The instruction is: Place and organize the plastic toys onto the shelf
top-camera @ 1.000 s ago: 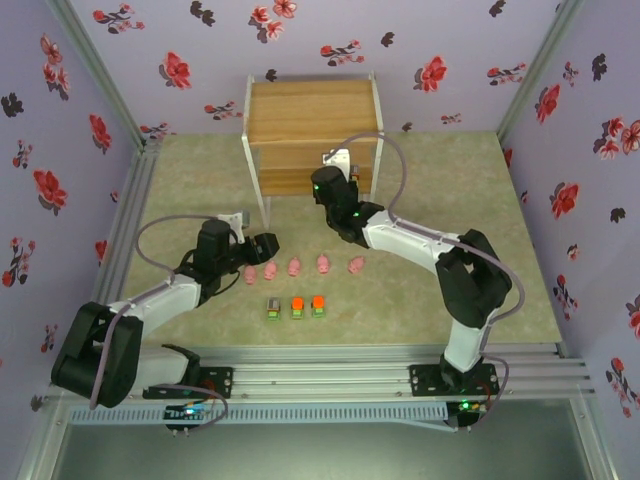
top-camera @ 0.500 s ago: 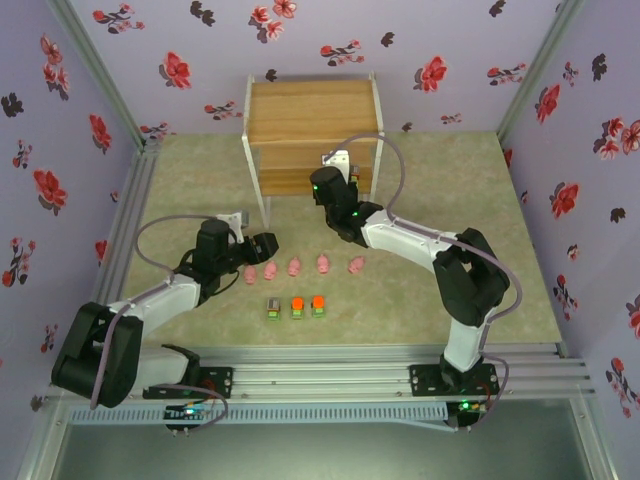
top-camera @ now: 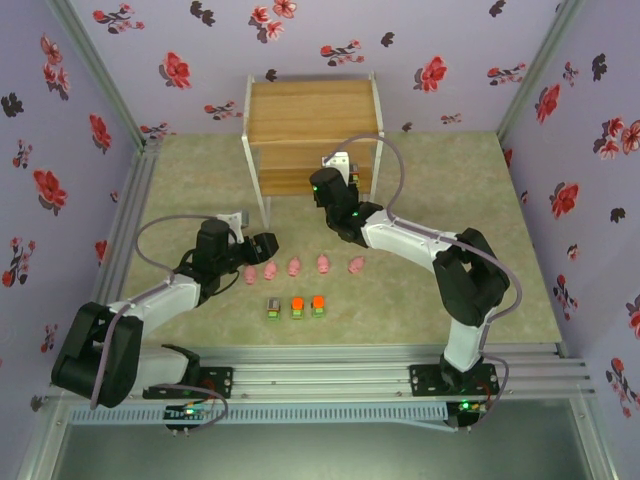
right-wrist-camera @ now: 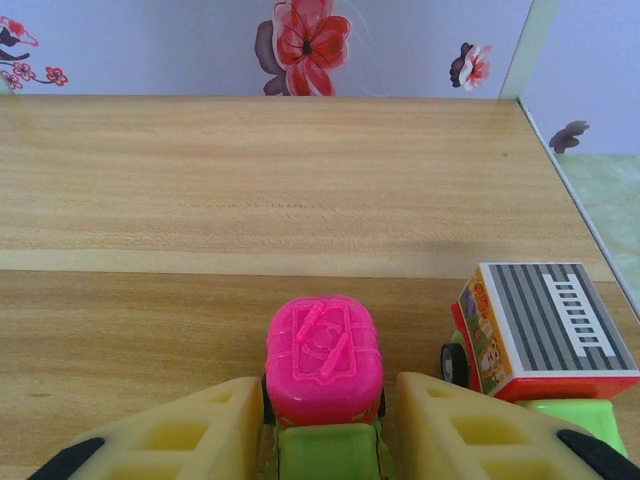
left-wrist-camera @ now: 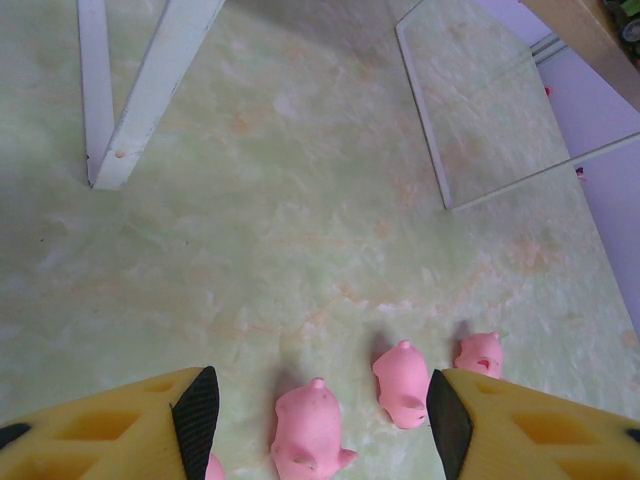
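The pigs [left-wrist-camera: 308, 440] are pink, the worktop [left-wrist-camera: 300, 200] pale green and marbled. The shelf [right-wrist-camera: 300, 170] is light brown wood-grain, one block [right-wrist-camera: 323, 362] hot pink over green.

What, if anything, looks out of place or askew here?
Nothing stands out. Five pink pigs sit in a row on the table, with three blocks in a neat row beside them. The pink-topped block and the grey-striped block sit upright, side by side, on the shelf.

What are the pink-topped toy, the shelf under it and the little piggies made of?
The pink-topped block looks like glossy moulded plastic: bright even colour, raised pattern. The shelf looks like matte wood or wood-look laminate: grain streaks. The pigs look like smooth plastic or rubber, softly rounded; can't tell which.
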You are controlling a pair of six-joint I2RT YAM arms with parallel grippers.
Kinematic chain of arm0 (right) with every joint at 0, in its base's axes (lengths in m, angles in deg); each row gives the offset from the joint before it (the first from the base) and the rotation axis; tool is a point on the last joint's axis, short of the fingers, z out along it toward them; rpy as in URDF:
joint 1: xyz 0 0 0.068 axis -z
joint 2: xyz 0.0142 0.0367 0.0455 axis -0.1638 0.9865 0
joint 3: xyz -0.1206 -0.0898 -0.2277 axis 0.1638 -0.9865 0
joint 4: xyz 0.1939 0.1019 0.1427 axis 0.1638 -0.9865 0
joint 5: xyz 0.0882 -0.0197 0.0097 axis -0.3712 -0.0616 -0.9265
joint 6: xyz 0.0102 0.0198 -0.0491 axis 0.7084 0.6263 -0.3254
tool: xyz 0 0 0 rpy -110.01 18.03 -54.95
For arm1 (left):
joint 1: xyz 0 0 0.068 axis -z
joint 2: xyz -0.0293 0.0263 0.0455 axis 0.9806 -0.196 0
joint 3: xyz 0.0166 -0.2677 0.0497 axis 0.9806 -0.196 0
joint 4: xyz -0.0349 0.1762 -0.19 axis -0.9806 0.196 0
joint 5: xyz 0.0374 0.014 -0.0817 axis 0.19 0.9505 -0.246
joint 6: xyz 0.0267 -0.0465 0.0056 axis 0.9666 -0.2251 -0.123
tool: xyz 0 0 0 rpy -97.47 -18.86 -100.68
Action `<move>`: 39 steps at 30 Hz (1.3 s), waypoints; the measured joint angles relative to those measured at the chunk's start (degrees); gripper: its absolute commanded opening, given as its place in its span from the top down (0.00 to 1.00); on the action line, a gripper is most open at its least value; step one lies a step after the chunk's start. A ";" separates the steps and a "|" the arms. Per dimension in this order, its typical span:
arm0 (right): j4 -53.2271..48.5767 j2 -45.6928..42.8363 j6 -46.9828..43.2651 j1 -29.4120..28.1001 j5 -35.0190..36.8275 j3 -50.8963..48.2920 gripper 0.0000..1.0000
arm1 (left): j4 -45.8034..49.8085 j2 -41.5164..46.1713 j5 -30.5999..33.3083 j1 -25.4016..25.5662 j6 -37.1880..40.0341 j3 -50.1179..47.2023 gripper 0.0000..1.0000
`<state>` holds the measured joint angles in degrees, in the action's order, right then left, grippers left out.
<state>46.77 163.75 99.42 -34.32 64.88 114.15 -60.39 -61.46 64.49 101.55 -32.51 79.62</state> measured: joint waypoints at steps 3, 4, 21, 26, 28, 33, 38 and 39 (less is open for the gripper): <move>-0.02 0.00 -0.09 -0.02 0.00 0.00 0.80 | -0.02 0.00 -0.02 0.00 0.00 0.00 0.39; -0.02 -0.02 -0.11 -0.02 0.00 0.00 0.79 | -0.02 0.00 -0.02 0.00 0.00 0.00 0.39; -1.60 -4.15 -1.51 -0.35 -0.02 0.09 0.78 | -0.02 0.00 -0.07 0.00 0.00 0.00 0.39; -2.99 -5.99 -1.64 -1.79 0.17 0.09 0.78 | 0.09 0.31 0.00 0.00 0.02 0.00 0.39; -3.41 -7.48 -1.62 -2.93 0.66 -0.02 0.78 | 0.59 0.96 0.11 0.00 0.04 0.00 0.39; -5.29 -13.00 -0.52 -5.64 2.45 -2.34 0.76 | 2.14 3.76 1.33 0.00 0.39 0.00 0.38; -8.55 -18.25 3.17 -6.43 3.23 -7.58 0.72 | 4.04 5.90 2.82 0.00 1.22 0.00 0.37; -9.46 -19.21 4.15 -6.60 3.43 -8.87 0.70 | 4.39 6.21 3.17 0.00 1.42 0.00 0.36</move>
<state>37.31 144.54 103.57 -40.92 68.32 105.28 -55.99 -55.25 67.66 101.55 -31.09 79.62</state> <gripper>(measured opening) 0.271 0.626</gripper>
